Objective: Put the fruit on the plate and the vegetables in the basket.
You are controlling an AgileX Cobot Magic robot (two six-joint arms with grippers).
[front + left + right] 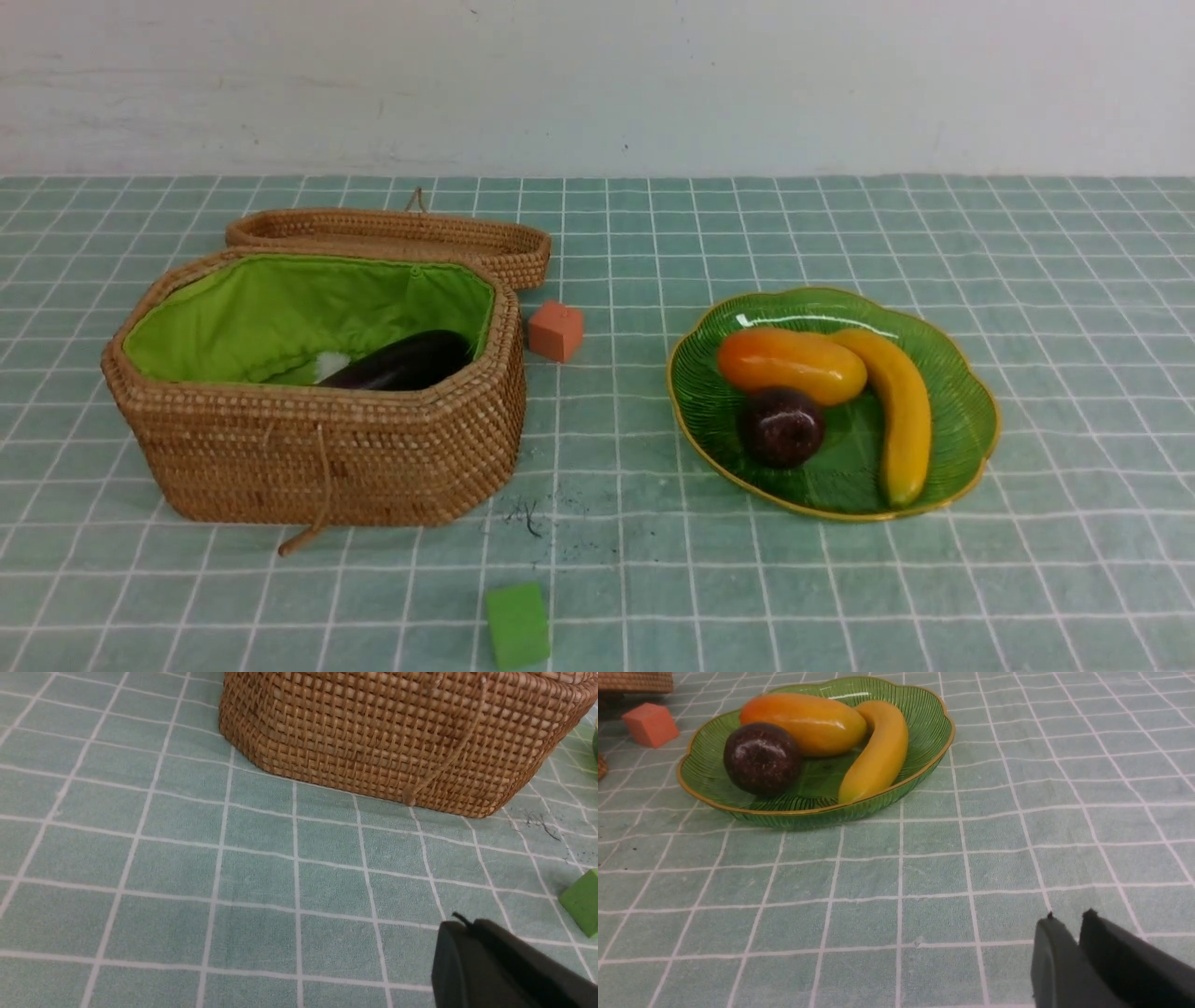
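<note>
Mango, banana, mangosteen on plate ahead of my empty right jaws, barely parted (left clenched); eggplant in basket.

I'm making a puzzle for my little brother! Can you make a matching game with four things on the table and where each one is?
Things:
1. banana
2. eggplant
3. orange cube
4. green cube

Places:
A. on the tablecloth, in front of the basket, nearest the robot
B. on the green plate, beside the mango and the mangosteen
C. on the tablecloth, between the basket and the plate
D. inside the basket, on its green lining

Right pairs: 1-B, 2-D, 3-C, 4-A
</note>
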